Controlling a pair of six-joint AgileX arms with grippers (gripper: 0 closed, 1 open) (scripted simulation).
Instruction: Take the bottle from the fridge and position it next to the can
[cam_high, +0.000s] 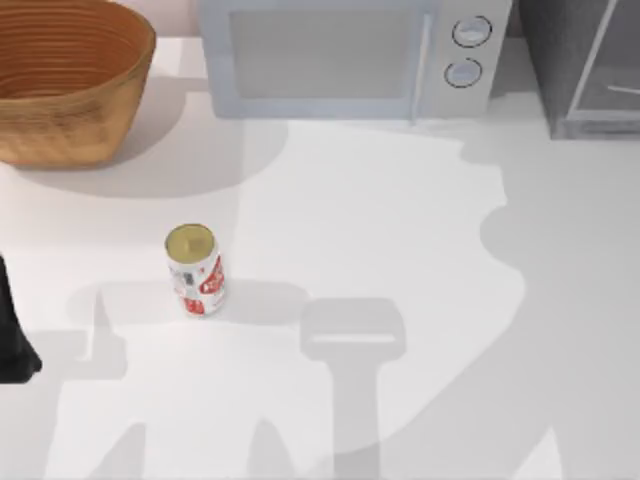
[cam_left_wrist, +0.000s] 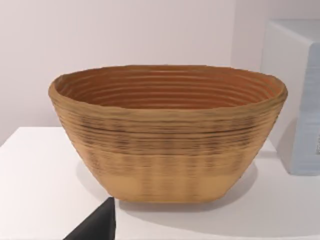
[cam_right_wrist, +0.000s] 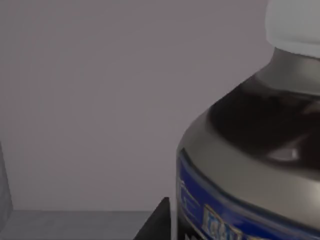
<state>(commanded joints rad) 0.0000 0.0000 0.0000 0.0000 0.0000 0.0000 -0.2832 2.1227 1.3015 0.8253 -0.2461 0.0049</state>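
Can (cam_high: 194, 268) standing upright on table (cam_high: 420, 300), left of centre. Fridge (cam_high: 585, 65) sitting at far right corner. Bottle (cam_right_wrist: 250, 155) looming close before right wrist camera, white cap (cam_right_wrist: 292, 25) uppermost, grey wall behind. Left arm (cam_high: 12, 330) resting at left edge. Jaw state: cannot tell, either gripper.

Woven tan wicker basket (cam_high: 62, 75), oval, ribbed inside, at table's far left corner. Light grey microwave (cam_high: 345, 55) with two round knobs (cam_high: 471, 32) along far edge, right of basket, apart from it. White tabletop (cam_high: 400, 250) crossed by grey shadows. Pale pinkish wall (cam_left_wrist: 125, 35) behind basket (cam_left_wrist: 167, 135).
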